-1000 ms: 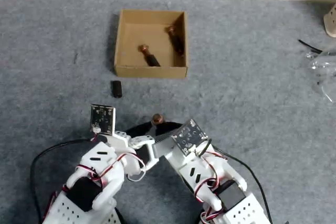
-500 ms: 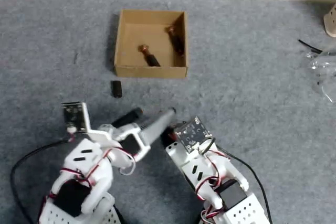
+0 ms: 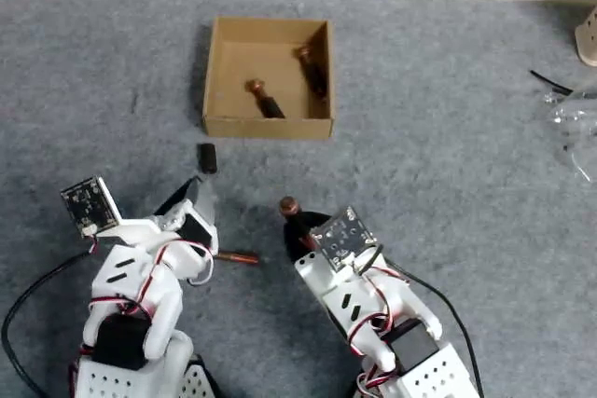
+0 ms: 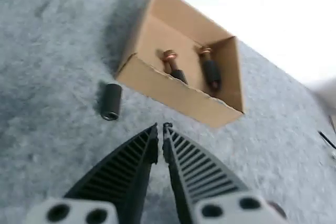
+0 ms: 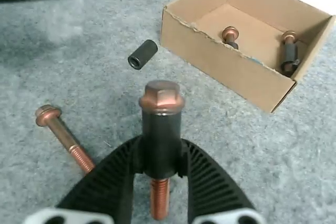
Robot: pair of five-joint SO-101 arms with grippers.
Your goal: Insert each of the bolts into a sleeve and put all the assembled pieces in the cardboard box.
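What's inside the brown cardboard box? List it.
Brown cardboard box: one copper-headed bolt in a black sleeve mid-floor, a second sleeved bolt beside a side wall. The sleeves cover their shanks.

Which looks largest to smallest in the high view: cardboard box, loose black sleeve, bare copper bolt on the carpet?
1. Brown cardboard box, clearly largest.
2. Bare copper bolt, longer but thinner.
3. Loose black cylindrical sleeve, shorter, thicker; close call with the bolt.

One cardboard box [image 3: 269,128], two assembled pieces [image 3: 265,100] inside it, a third assembled piece [image 5: 160,129] in the right pincer [image 5: 160,150], one loose bolt [image 3: 238,256], one loose sleeve [image 3: 206,157], two arms [image 3: 140,277].
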